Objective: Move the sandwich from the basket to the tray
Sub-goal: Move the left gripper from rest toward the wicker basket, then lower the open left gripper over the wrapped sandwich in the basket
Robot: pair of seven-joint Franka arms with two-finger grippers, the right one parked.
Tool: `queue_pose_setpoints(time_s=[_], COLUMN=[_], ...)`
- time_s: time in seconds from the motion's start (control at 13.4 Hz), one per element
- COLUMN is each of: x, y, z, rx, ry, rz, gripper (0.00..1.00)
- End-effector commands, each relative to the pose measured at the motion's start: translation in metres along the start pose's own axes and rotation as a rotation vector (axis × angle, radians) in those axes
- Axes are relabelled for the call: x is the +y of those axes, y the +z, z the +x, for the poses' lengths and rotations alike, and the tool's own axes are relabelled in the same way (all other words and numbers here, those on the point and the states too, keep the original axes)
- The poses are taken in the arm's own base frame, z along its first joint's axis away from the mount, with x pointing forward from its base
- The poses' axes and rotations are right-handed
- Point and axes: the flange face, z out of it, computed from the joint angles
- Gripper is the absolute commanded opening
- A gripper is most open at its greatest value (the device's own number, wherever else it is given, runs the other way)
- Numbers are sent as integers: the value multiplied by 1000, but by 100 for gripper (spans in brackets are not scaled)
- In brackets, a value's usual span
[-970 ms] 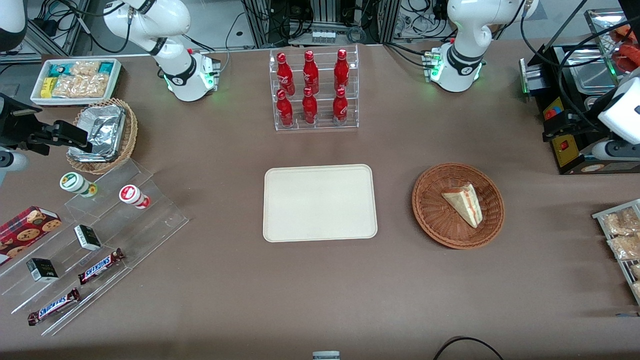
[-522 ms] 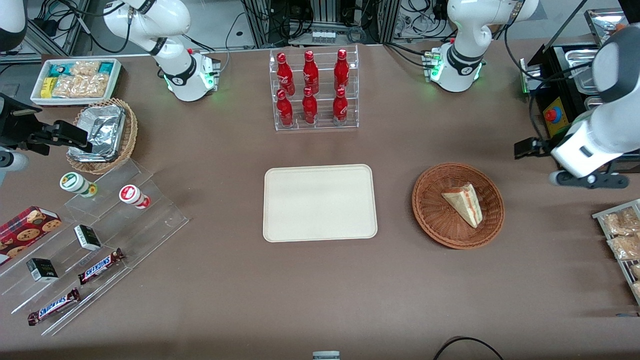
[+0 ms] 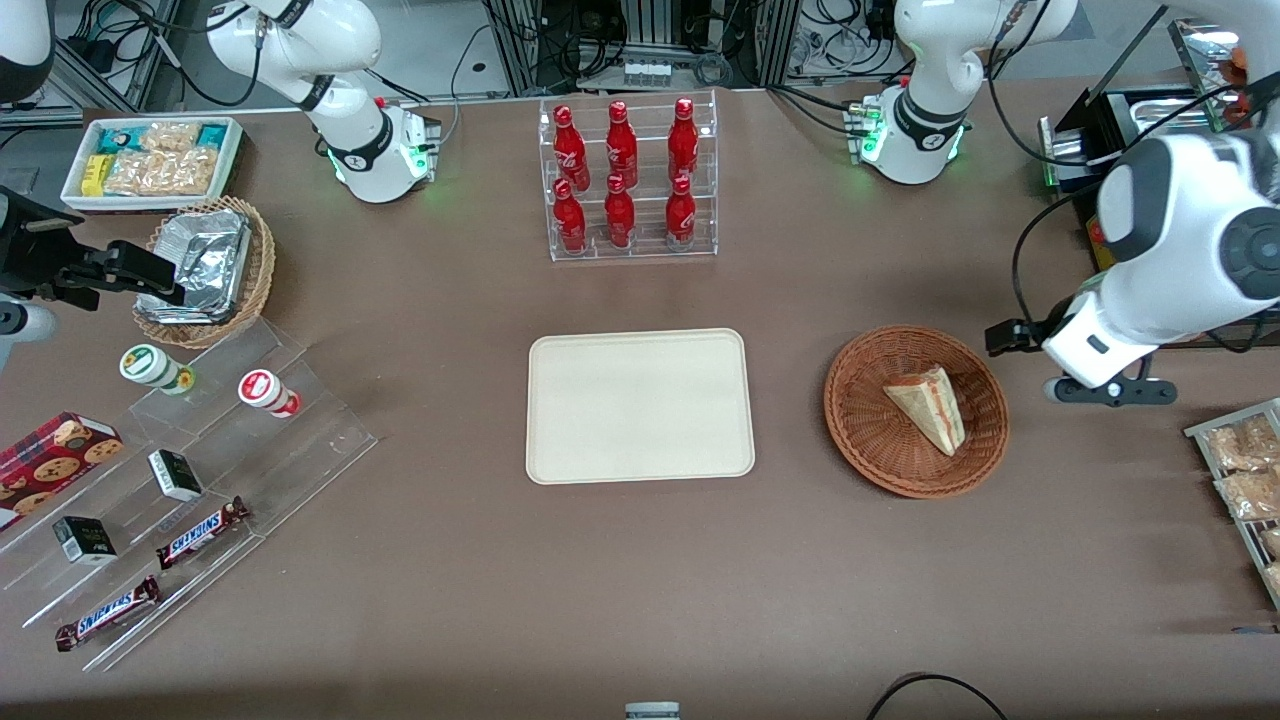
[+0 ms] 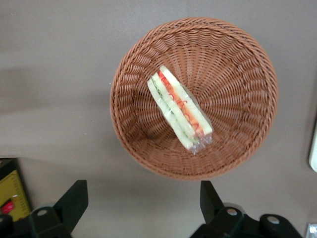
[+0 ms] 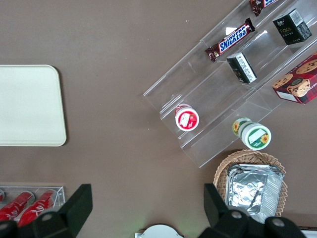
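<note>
The sandwich (image 3: 928, 405) is lying in the basket (image 3: 868, 440), wrapped in clear film, filling edge showing red, white and green in the wrist view (image 4: 179, 107). The basket (image 4: 233, 74) is sitting on the brown table (image 3: 640, 560), beside the tray (image 3: 640, 405) and toward the working arm's end from it. The tray is lying bare. The gripper (image 4: 143, 198) is hanging above the table just beside the basket, toward the working arm's end, fingers (image 4: 74, 198) spread wide apart, holding nothing. A bottle rack (image 3: 625, 180) is standing farther from the camera than the tray.
</note>
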Motion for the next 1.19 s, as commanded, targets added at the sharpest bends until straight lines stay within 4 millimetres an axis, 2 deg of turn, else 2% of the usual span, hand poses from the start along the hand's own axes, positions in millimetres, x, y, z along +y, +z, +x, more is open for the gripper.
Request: queue_pose_setpoints(time_s=[0.0,0.3,0.37,0.45,0.67,0.75,1.12], x=[15,59,63,65,66,63,63], y=[27,56,62,67,77,80,121], z=[-12,-7,-3,-1,0,1,5], rx=[45,62,70,75,87,90,77], ry=[-99,-336,-420,-494,-542,-618,-667], rz=[-7,-12,-18,-24,-35,-41,-40], gripper=[100,100,100,100,100,100,100])
